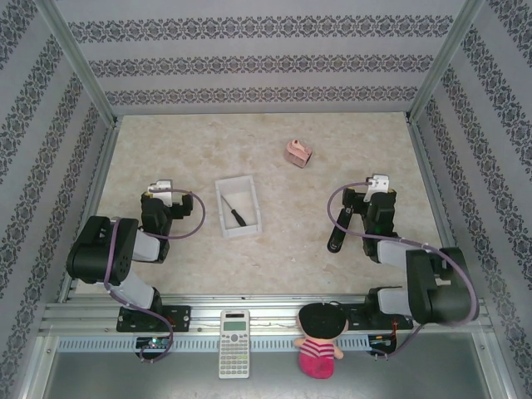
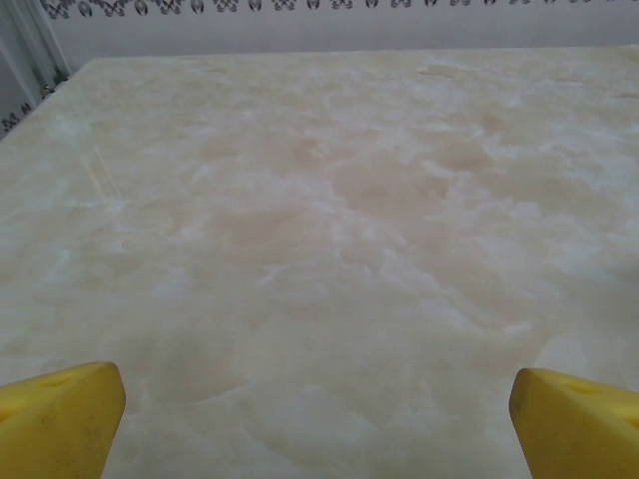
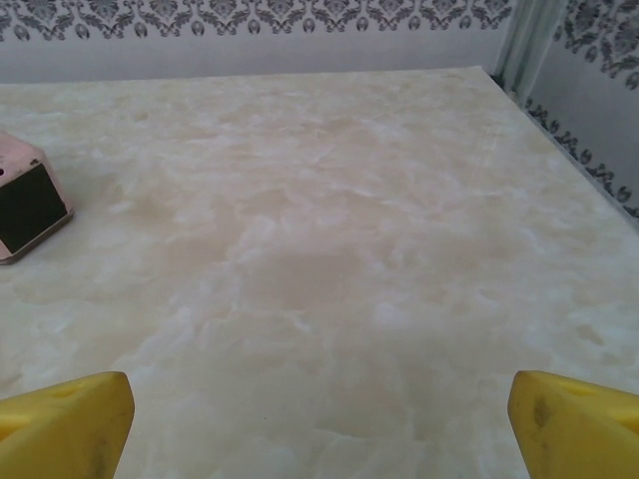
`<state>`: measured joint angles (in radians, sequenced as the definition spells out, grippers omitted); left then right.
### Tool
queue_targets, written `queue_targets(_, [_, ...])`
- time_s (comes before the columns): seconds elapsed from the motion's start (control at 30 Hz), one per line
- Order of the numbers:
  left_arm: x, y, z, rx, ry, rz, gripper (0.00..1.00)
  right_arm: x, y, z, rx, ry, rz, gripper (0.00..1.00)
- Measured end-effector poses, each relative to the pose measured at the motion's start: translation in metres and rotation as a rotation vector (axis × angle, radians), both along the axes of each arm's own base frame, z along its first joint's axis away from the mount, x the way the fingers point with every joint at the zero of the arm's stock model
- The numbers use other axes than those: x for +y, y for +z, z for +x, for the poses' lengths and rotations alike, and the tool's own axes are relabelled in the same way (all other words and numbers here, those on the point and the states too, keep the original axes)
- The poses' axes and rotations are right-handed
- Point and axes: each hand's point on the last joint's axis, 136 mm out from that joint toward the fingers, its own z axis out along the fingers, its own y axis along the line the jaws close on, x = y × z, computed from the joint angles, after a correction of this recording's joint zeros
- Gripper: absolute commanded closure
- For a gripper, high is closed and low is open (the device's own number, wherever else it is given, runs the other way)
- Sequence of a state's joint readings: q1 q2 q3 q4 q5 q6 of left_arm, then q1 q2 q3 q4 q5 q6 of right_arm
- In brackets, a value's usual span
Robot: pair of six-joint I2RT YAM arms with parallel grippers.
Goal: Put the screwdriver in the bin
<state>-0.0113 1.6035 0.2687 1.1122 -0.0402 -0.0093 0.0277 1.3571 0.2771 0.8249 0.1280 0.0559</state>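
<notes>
The white bin (image 1: 223,209) stands near the middle of the table in the top view. The screwdriver (image 1: 235,214) lies inside it, black handle toward the near end, thin shaft pointing to the far left corner. My left gripper (image 1: 159,190) rests left of the bin, apart from it. Its yellow fingertips (image 2: 60,419) stand wide apart over bare table, so the left gripper (image 2: 318,424) is open and empty. My right gripper (image 1: 378,184) sits well to the right of the bin. It too is open (image 3: 319,424), with nothing between its yellow fingertips (image 3: 574,424).
A small pink box (image 1: 298,152) stands on the far side of the table, at the left edge (image 3: 25,200) of the right wrist view. A calculator (image 1: 234,342) and a small doll (image 1: 321,339) lie on the near rail. Patterned walls enclose the table.
</notes>
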Motion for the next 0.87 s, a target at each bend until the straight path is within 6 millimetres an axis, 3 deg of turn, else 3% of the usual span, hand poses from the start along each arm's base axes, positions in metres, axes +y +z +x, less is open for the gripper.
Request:
queue_targets(0.2, [0.005, 0.013, 0.013, -0.026, 0.029, 0.005, 0.01, 0.004, -0.028, 0.012, 0.047, 0.039, 0.018, 0.02])
queue_targets(0.4, [0.005, 0.009, 0.017, 0.008, 0.031, 0.007, 0.01, 0.005, -0.007, 0.028, -0.016, 0.044, 0.019, 0.02])
queue_targets(0.87, [0.005, 0.003, 0.016, 0.035, 0.031, 0.008, 0.01, 0.005, -0.005, 0.029, -0.023, 0.050, 0.015, 0.02])
